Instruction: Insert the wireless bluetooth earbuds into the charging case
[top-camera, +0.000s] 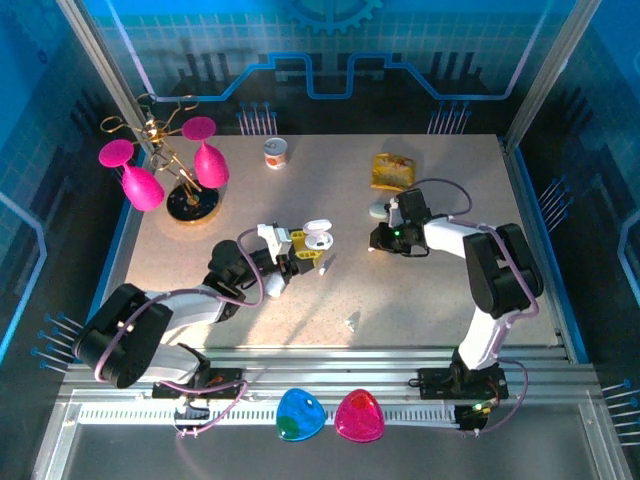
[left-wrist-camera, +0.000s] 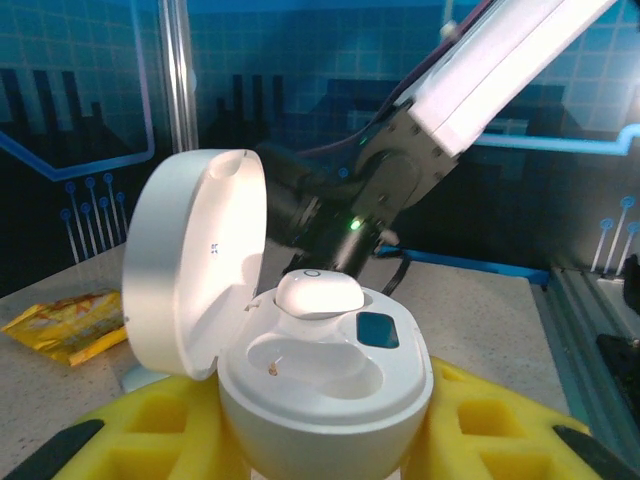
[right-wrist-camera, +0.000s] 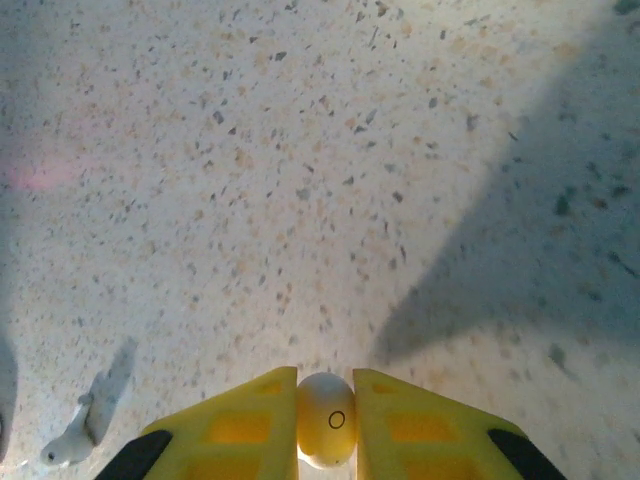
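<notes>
White earbud (right-wrist-camera: 326, 405) pinched in right gripper (right-wrist-camera: 325, 440) over bare speckled table (right-wrist-camera: 300, 150), room all round; open charging case (left-wrist-camera: 330, 390) clamped in left gripper (top-camera: 296, 251), well off edges.

A speckled beige tabletop (top-camera: 440, 290) stands inside blue walls (top-camera: 420, 50) printed with grid and circuit-line graphics. Silver metal posts (top-camera: 100, 60) frame the corners. Grooved rails (top-camera: 330, 365) line the near edge. Light falls brightest at left.

Two pink glasses (top-camera: 135, 180) (top-camera: 208, 160), one cup (top-camera: 275, 152), one packet (top-camera: 392, 171), two cases (top-camera: 318, 238) (top-camera: 378, 209) (one open), at least three earbuds (left-wrist-camera: 318, 295) (right-wrist-camera: 325, 420) (right-wrist-camera: 68, 445)
</notes>
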